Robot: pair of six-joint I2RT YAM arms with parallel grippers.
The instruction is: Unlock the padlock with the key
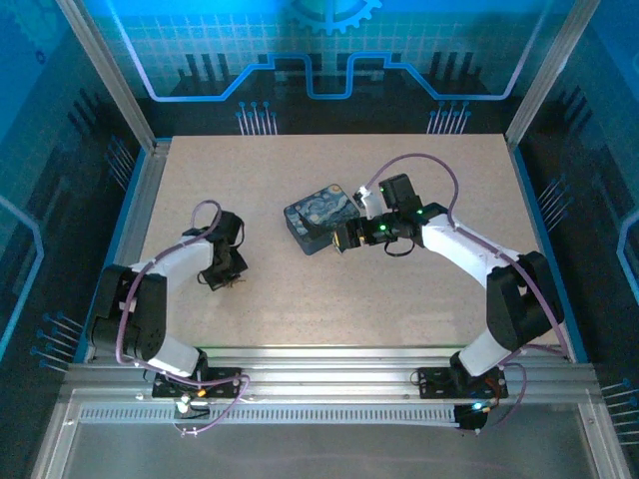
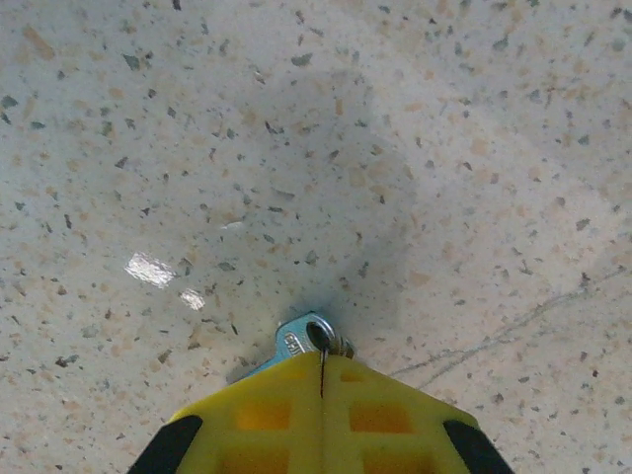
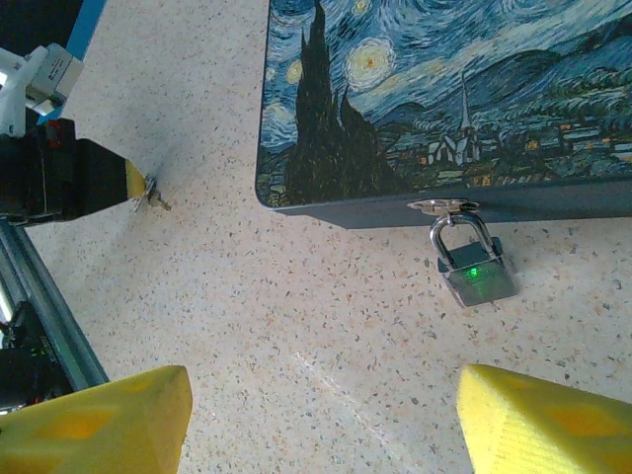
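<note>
With your left tool (image 2: 321,373) clamped on the key (image 2: 308,336) and right tool (image 3: 321,420) apart, lift level toward the padlock (image 3: 475,274).

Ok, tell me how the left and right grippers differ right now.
The left gripper is shut on the key; the right gripper stands open and empty. The left sits over bare tabletop; the right faces the padlock latched to the tin. Both have yellow fingers.

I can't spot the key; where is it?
In the left wrist view the key is pinched by the shut left gripper, over the table's left half.
</note>
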